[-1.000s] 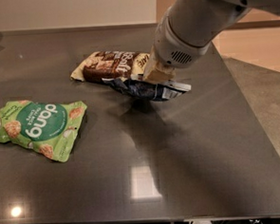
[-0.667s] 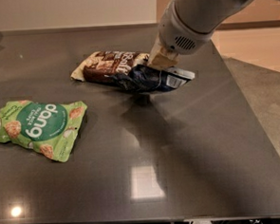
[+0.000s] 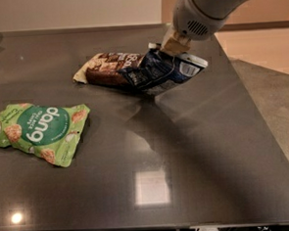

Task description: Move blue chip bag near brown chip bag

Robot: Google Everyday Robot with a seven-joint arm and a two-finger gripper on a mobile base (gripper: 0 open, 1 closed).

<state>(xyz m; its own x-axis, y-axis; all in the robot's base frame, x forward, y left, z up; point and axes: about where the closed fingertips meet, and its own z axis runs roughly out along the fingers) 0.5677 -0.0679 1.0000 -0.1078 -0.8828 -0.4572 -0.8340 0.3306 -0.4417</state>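
The blue chip bag (image 3: 162,70) is raised over the dark table (image 3: 186,149) at the back middle. Its left end touches and partly overlaps the right end of the brown chip bag (image 3: 107,68), which lies flat beside it. My gripper (image 3: 175,43) is right at the blue bag's upper edge, under the white arm that comes in from the top right. Whether it still holds the bag does not show.
A green "dang" bag (image 3: 40,131) lies at the left of the table. The table's right edge (image 3: 255,115) runs diagonally, with floor beyond it. The front edge is at the bottom of the view.
The blue bag has gone up from a bunched pose and is now spread out against the brown bag. My gripper has moved up and to the right.
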